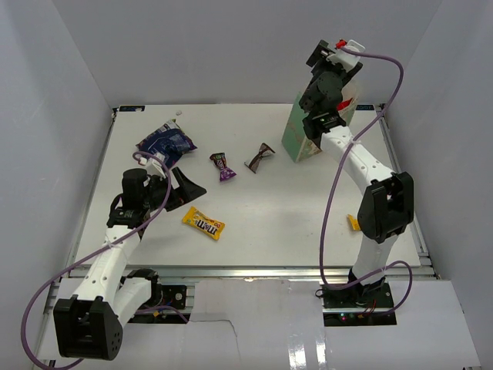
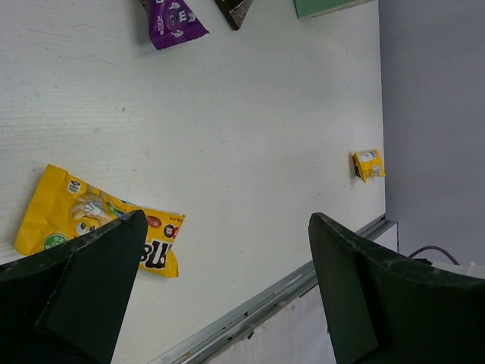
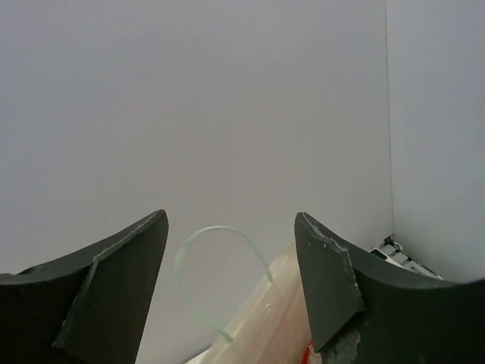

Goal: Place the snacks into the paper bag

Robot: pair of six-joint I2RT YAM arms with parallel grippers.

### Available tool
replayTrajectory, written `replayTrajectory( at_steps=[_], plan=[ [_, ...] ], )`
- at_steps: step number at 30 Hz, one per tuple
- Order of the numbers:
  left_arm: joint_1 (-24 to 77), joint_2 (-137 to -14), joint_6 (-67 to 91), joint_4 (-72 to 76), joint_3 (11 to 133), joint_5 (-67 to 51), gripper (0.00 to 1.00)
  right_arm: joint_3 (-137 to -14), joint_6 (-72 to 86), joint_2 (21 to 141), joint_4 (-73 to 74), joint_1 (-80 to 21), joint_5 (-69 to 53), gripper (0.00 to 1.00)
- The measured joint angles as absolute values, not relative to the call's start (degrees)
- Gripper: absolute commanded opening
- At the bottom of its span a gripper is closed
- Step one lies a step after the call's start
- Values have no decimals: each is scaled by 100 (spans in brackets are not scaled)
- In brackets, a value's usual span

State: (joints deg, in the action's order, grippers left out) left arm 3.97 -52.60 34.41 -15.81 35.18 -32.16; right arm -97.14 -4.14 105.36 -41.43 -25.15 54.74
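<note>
Mint-green paper bag (image 1: 295, 139) stands upright; left gripper (image 2: 227, 218) and right gripper (image 3: 229, 218) gape empty.

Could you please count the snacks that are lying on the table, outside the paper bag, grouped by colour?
Yellow: 2, the yellow M&M's packet and the small yellow bar
Dark blue: 1, the crinkled dark-blue bag
Purple: 1, the purple wrapped candy
Brown: 1, the brown wrapped candy
Total: 5
</note>
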Motion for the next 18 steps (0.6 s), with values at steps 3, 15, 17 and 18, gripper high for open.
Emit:
replayTrajectory(
  at_steps=[3,15,17,18],
  plan=[
    [397,-5280,3441,-1577,3518,-3216,98,-9623,-377,10490,-4178,-2515,5343,83],
    [397,-5513,3374,-1623,3651,-3214,98,-10405,-1461,9706,-856,-2351,-327,90],
    [399,-5767,3343,-1693,3872,-3205,98,-10593,-2084,9408,263,-2338,-1791,91],
    [405,-5894,3330,-1702,3992,-3197,98,-10648,-2375,9255,827,-2338,-2344,91]
  ],
)
